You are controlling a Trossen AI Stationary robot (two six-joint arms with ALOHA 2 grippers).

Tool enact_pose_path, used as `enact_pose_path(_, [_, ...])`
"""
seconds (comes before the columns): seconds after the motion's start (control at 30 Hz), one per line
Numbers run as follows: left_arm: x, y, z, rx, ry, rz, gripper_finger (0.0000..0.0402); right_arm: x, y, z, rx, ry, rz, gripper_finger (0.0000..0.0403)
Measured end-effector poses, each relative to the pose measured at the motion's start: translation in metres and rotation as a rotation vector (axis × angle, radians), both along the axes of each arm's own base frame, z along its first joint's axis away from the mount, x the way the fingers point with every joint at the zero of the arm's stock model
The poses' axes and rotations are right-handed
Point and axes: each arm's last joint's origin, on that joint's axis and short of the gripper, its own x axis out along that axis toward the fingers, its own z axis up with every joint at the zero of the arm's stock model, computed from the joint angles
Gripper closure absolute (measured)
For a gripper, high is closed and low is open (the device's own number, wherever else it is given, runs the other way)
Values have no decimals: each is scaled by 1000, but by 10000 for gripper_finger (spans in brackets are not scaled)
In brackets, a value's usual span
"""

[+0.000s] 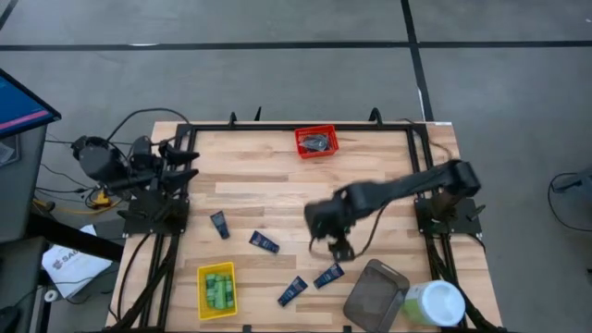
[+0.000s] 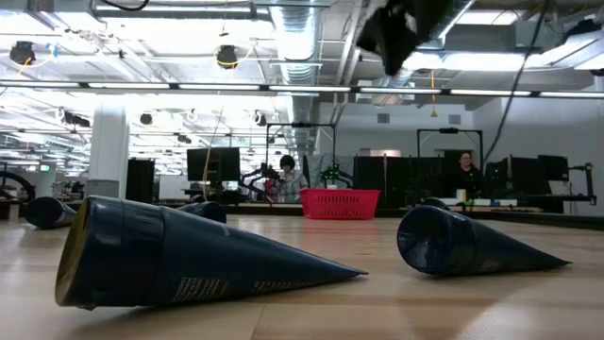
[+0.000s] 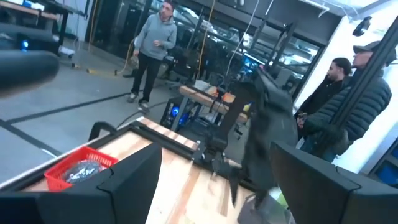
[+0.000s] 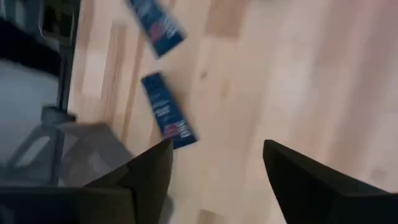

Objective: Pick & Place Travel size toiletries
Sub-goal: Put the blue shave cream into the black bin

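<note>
Green bottles [image 1: 218, 287] binned near-left; four blue tubes [image 1: 264, 242] loose; right gripper [image 1: 339, 248] wide, empty, hovering; left gripper [image 1: 190, 154] parked far-left, open.

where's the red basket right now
In the high view the red basket sits at the table's far edge, middle, well away from the blue tubes and the yellow bin.
</note>
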Motion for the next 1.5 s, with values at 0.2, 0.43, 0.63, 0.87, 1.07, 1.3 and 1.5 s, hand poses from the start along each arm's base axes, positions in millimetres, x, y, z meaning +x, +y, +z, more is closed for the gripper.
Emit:
enact_pose_path(0.2, [-7, 5, 0, 50, -2, 4, 105, 14, 44, -57, 19, 172, 38, 143])
enact_pose_path(0.43, [-7, 6, 0, 61, 2, 5, 105, 29, 71, -85, 6, 221, 45, 143])
enact_pose_path(0.63, [-7, 5, 0, 68, 7, 5, 105, 46, 82, -91, 4, 205, 82, 142])
enact_pose_path(0.87, [-7, 5, -1, 120, 24, 8, 105, 58, 103, -109, -11, 234, 127, 142])
enact_pose_path(1.07, [-7, 6, -1, 139, 31, 14, 105, 61, 108, -125, -38, 294, 128, 142])
enact_pose_path(1.3, [-7, 6, -1, 139, 31, 14, 105, 59, 114, -142, -74, 334, 133, 143])
enact_pose_path(1.5, [-7, 6, -1, 139, 31, 14, 105, 60, 112, -143, -172, 298, 121, 176])
